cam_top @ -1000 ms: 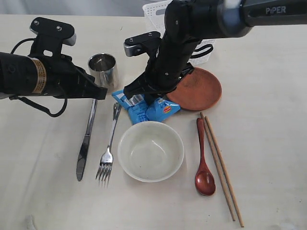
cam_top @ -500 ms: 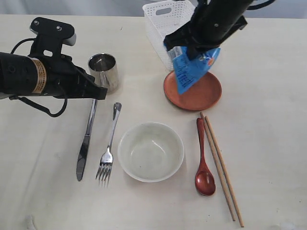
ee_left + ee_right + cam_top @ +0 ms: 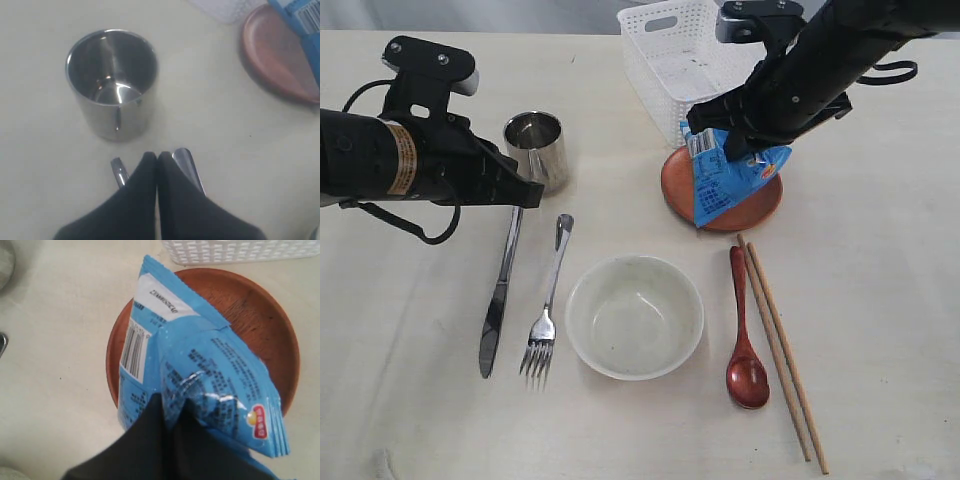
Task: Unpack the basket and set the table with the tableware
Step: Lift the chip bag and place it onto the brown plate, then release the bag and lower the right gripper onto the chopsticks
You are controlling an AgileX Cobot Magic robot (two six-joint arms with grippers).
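The blue snack packet (image 3: 725, 185) is being gripped at one edge by the right jaws, which are closed on it. It is being held hanging below these jaws with its long axis tilted, the barcode end pointing away from the grip. The small brown plate (image 3: 760, 205) is lying directly under the jaws and the packet; whether the two are touching cannot be told. The white basket (image 3: 665, 55) is standing just behind the right jaws, beside the plate.

The left jaws are being held shut on nothing, well above the bench (image 3: 880, 300). The steel cup (image 3: 112, 82) is standing upright just in front of their tips, apart from them. The knife (image 3: 500, 295) is lying with its handle end under these jaws and its long axis running away from them, blade tip farthest. The fork (image 3: 548, 305) is lying beside it, almost parallel, tines pointing the same way.

The cream bowl (image 3: 634, 315) is sitting well apart from both jaws. The wooden spoon (image 3: 744, 330) and the two chopsticks (image 3: 780, 345) are lying side by side, their near ends pointing at the plate.
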